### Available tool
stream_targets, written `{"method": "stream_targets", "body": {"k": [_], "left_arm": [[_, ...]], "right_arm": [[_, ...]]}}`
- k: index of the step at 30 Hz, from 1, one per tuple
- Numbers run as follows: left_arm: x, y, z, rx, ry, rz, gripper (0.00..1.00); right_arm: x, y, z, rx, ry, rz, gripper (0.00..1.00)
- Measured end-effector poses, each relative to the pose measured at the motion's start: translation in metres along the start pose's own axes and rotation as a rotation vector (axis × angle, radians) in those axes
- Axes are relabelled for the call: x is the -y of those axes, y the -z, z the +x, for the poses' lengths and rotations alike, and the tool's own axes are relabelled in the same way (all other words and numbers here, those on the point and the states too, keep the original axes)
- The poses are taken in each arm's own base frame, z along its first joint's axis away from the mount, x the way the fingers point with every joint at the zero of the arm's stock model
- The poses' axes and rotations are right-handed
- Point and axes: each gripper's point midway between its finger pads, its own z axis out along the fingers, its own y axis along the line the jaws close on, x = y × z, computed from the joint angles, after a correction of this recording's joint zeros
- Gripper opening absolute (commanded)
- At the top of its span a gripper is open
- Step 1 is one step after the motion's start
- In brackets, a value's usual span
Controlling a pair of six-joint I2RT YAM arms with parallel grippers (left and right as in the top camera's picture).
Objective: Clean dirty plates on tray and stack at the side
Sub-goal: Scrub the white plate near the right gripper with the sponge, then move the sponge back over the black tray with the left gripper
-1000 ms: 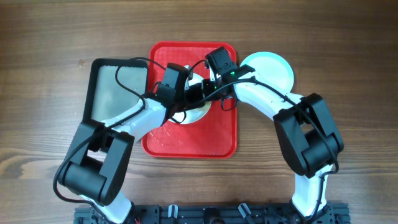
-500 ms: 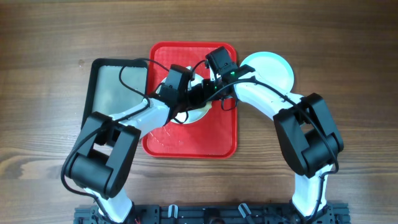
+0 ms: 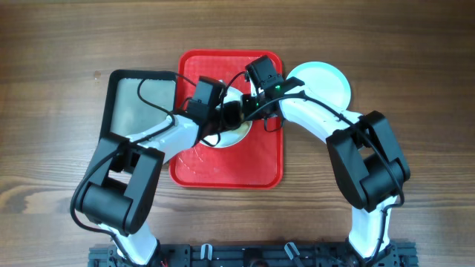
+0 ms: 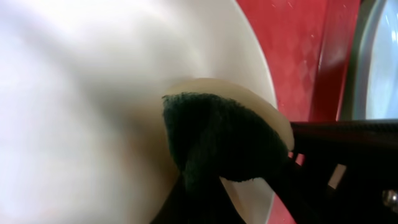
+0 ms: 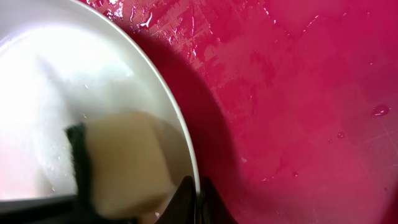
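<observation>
Plates lie in two places overhead: the white plate point(image 3: 239, 135) in the middle of the red tray point(image 3: 252, 167), a light blue plate point(image 3: 330, 80) on the table just right of it. The left gripper point(image 3: 225, 116) and right gripper point(image 3: 250, 111) meet over the white one.

In the left wrist view, the left fingers clamp a sponge point(image 4: 217, 137), pressed on the plate.

In the right wrist view, the right jaws pinch the plate's right rim above wet tray.

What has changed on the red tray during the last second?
The left end effector, shut on the sponge, slid right across the white plate, then back left, like one scrubbing stroke. Nothing was taken or released. The right end effector kept its grip on the plate's rim; the red tray, grey tray and side plate stayed put.
</observation>
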Motion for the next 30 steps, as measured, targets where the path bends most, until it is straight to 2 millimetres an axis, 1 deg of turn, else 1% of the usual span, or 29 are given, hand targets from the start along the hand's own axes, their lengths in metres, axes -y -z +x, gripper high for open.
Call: {"method": "stream_targets", "body": {"k": [4, 8, 13, 15, 18, 21, 22, 23, 25, 28, 29, 30], "left_arm": [[-0.013, 0.006, -0.007, 0.0, 0.041, -0.012, 0.04], [-0.028, 0.016, -0.017, 0.015, 0.067, -0.041, 0.04], [-0.048, 0.034, -0.026, 0.055, 0.072, -0.123, 0.04], [-0.051, 0.043, -0.03, 0.076, 0.073, -0.145, 0.04], [-0.044, 0.06, -0.038, 0.122, 0.061, -0.139, 0.04], [-0.026, 0.084, -0.05, 0.186, 0.037, -0.097, 0.04], [-0.018, 0.095, -0.053, 0.21, 0.026, -0.08, 0.04], [-0.01, 0.109, -0.056, 0.24, 0.013, -0.061, 0.04], [-0.001, 0.128, -0.058, 0.274, 0.001, -0.046, 0.04], [0.002, 0.159, -0.059, 0.325, 0.003, -0.054, 0.04], [0.0, 0.167, -0.059, 0.339, 0.006, -0.06, 0.04], [-0.002, 0.18, -0.059, 0.361, 0.014, -0.069, 0.04]], "right_arm": [[0.0, 0.0, 0.0, 0.0, 0.0, -0.001, 0.04], [0.0, 0.0, 0.0, 0.0, 0.0, -0.001, 0.04], [0.0, 0.0, 0.0, 0.0, 0.0, -0.001, 0.04], [0.0, 0.0, 0.0, 0.0, 0.0, -0.001, 0.04], [0.0, 0.0, 0.0, 0.0, 0.0, -0.001, 0.04], [0.0, 0.0, 0.0, 0.0, 0.0, -0.001, 0.06], [0.0, 0.0, 0.0, 0.0, 0.0, -0.001, 0.12], [0.0, 0.0, 0.0, 0.0, 0.0, -0.001, 0.15], [0.0, 0.0, 0.001, -0.002, 0.008, 0.0, 0.16], [0.0, 0.0, 0.001, -0.005, 0.008, 0.002, 0.18], [0.0, 0.0, 0.001, -0.005, 0.008, 0.002, 0.18], [0.0, 0.0, 0.002, -0.006, 0.008, 0.002, 0.18]]}}
